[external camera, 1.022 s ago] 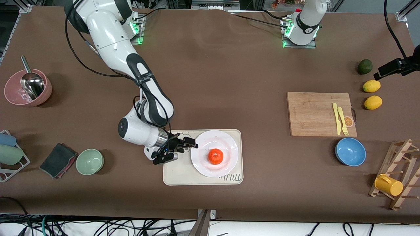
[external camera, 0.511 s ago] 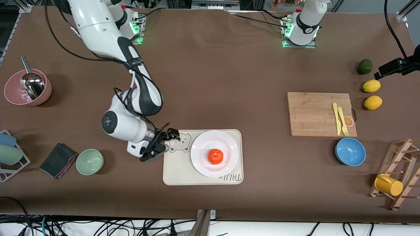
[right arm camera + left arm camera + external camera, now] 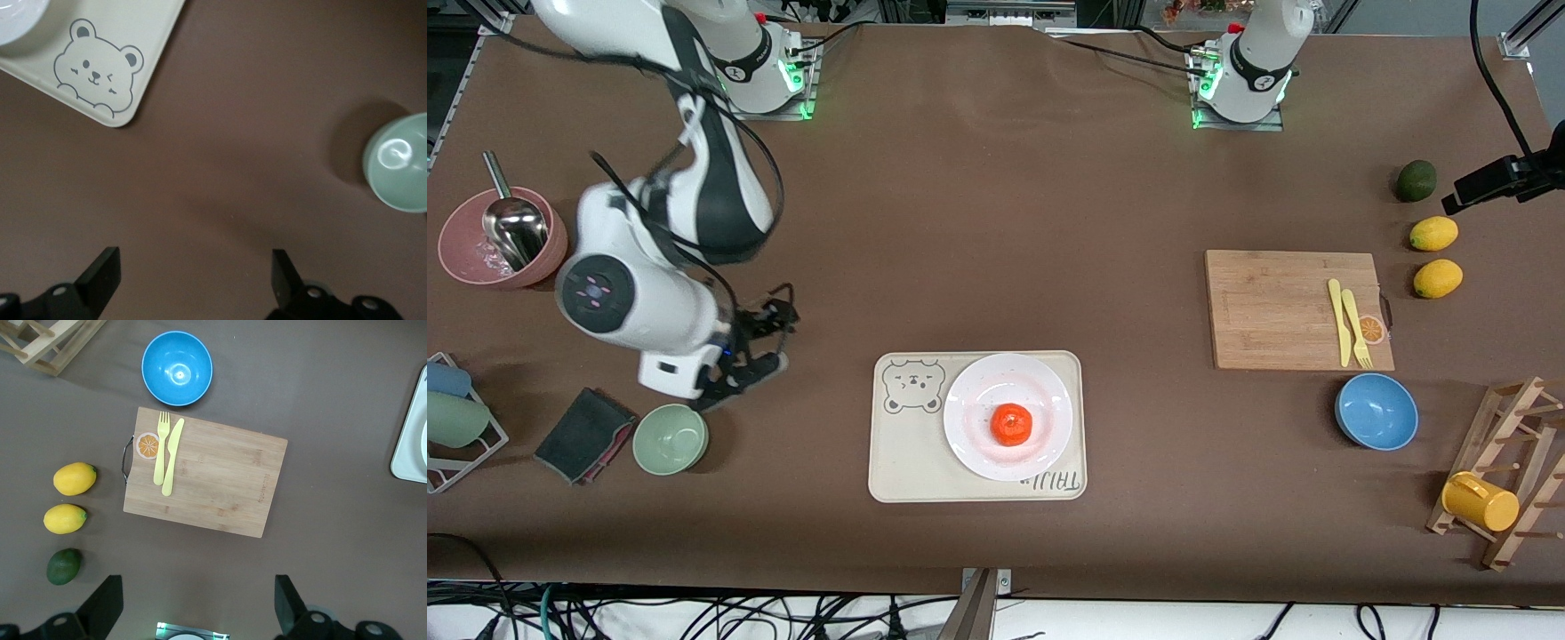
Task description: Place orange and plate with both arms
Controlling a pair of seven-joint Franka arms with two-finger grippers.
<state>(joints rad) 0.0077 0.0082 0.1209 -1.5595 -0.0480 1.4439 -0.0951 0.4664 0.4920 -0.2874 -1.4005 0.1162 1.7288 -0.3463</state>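
Both task things sit together nearest the front camera: the orange (image 3: 1011,424) rests in the middle of the plate (image 3: 969,396), and the plate lies on the tray (image 3: 907,462), toward the end away from its bear drawing (image 3: 911,388).

A second ago the right gripper (image 3: 758,342) hung at the plate's rim over the tray; half a second ago it was at the tray's bear corner. Now it is well clear of the tray, over bare table above the green bowl (image 3: 671,438), toward the right arm's end. Its fingers are spread wide and carry nothing; the right wrist view shows only bare table between them, with the tray corner and the bowl at the edges. Plate and orange have not shifted through this pull-back.

Farther up the table, the left gripper (image 3: 197,603) waits high beside the fruit at the table's right edge, looking down on the board (image 3: 207,480); its fingers are also wide apart and empty.

I judge the placing done, and the right arm's retreat looks like a move toward rest.
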